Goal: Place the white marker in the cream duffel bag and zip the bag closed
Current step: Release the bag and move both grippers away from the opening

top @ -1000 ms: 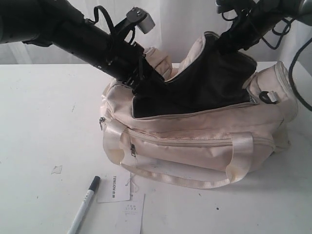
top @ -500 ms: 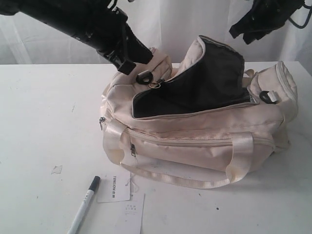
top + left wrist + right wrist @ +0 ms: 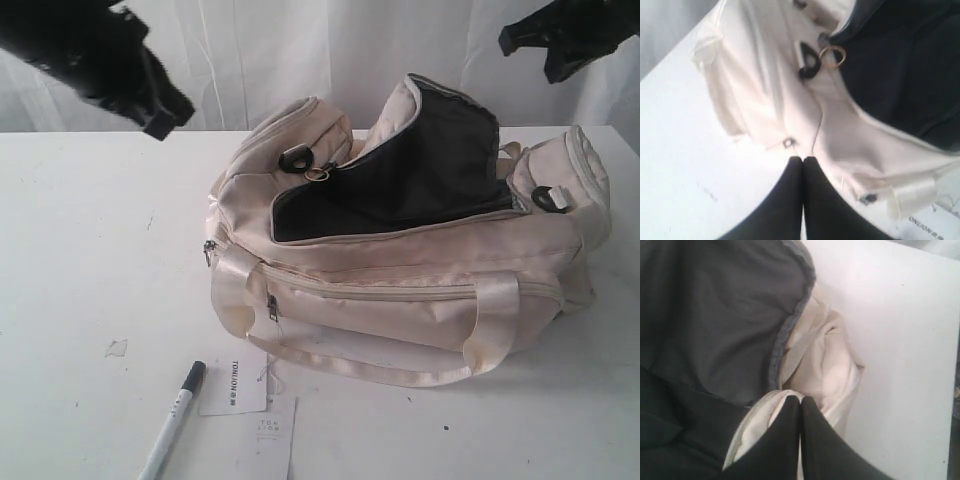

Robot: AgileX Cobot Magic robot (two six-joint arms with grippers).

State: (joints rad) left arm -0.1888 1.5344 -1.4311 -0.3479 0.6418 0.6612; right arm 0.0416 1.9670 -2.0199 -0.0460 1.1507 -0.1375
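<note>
The cream duffel bag [image 3: 400,270] lies on the white table with its top unzipped and the black-lined flap [image 3: 430,150] standing up. The white marker [image 3: 172,420], black cap toward the bag, lies on the table in front of the bag's left end, beside the paper tags. My left gripper [image 3: 160,122] hangs shut and empty in the air up left of the bag; in the left wrist view its fingertips [image 3: 802,159] are pressed together above the bag's end [image 3: 770,90]. My right gripper [image 3: 525,40] is shut and empty, high above the bag's right end [image 3: 820,365].
Two white paper tags [image 3: 235,385] lie by the marker near the table's front edge. A small scrap [image 3: 117,348] sits on the table at left. A white curtain hangs behind the table. A black clip [image 3: 550,198] shows on the bag's right end.
Both arms have pulled up and away from the bag, the left one toward the upper left, the right one toward the upper right. The flap stays standing open. The marker has not moved.
</note>
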